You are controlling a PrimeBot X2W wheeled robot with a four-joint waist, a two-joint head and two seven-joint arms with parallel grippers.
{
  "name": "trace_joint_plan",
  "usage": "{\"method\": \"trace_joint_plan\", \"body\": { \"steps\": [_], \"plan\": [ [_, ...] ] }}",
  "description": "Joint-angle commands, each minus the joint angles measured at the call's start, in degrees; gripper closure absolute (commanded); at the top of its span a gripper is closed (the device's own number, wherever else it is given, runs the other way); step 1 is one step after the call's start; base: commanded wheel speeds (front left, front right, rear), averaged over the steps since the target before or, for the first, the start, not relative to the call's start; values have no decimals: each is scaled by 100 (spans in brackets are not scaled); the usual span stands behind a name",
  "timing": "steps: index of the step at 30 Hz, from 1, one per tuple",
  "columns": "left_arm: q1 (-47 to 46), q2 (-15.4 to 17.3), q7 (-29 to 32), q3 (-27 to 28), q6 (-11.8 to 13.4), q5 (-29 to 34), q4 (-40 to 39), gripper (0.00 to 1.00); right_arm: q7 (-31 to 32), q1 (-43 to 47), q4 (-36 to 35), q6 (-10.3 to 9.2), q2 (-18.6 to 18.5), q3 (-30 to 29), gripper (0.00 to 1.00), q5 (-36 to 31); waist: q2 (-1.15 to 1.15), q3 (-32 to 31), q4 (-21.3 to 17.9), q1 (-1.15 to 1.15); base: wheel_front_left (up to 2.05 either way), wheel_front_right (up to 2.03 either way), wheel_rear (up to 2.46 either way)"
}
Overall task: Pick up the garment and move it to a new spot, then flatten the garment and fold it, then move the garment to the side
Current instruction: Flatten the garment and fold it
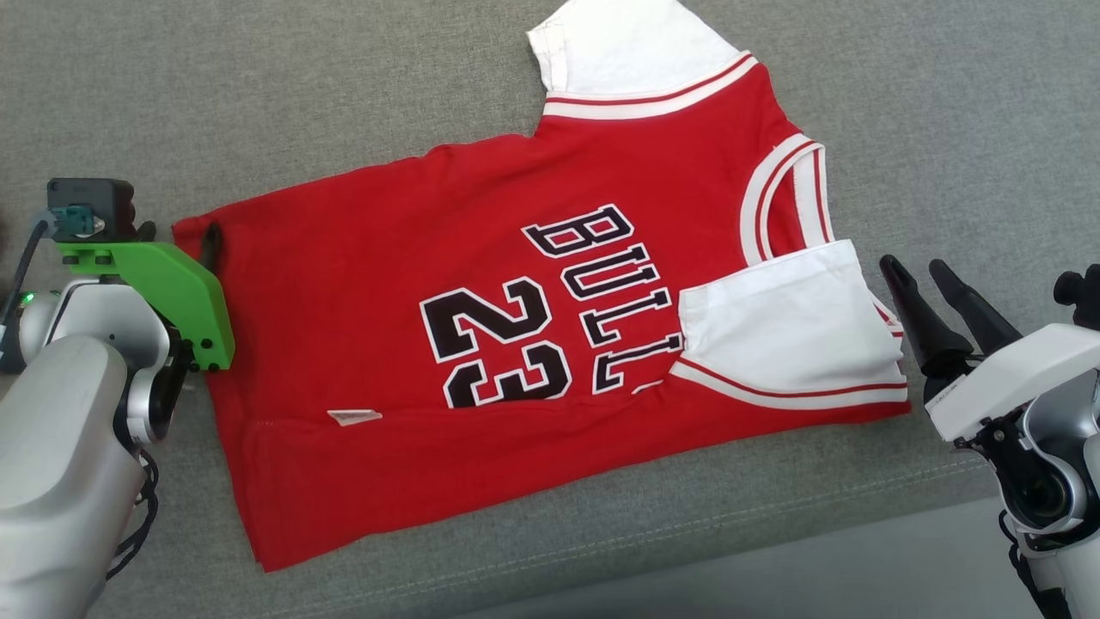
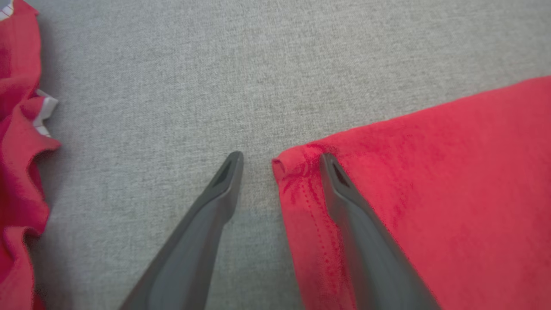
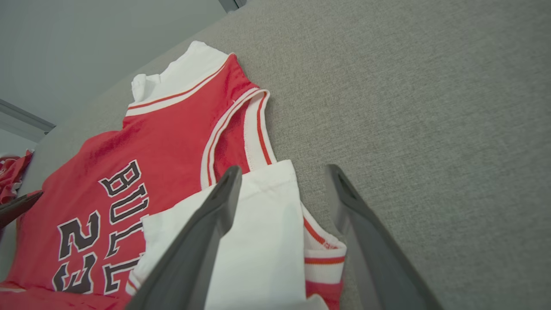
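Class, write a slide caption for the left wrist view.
Open left gripper straddles a hem corner of the red jersey on grey upholstery.

Bright, even light; soft faint shadows; left wrist view slightly blurred.

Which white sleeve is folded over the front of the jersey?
The sleeve beside the right end effector: it lies over the red front, while the far sleeve sticks out onto the grey cushion.

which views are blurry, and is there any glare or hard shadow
Head view: sharp, evenly lit, no glare, jersey sleeve nearly washed out. Left wrist view: soft throughout, left gripper fingers smeared. Right wrist view: right gripper fingers blurred up close, jersey print readable.
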Motion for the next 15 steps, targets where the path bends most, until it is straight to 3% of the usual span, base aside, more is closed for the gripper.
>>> {"method": "trace_joint_plan", "body": {
  "steps": [1, 5, 15],
  "plan": [
    [10, -62, 58, -80, -35, 34, 54, 58, -13, -85, 7, 0, -20, -8, 0, -7, 0, -3, 7, 0, 0, 0, 0],
    [-9, -43, 110, -188, -74, 100, 21, 100, -4, -120, 20, 0, -23, 13, 0, -26, 0, -12, 25, 0, 0, 0, 0],
    [-28, -76, -360, -210, 7, 267, -473, 100, 255, -982, 156, 0, -405, 347, 0, -436, 0, 20, 265, 0, 0, 0, 0]
  ]
}}
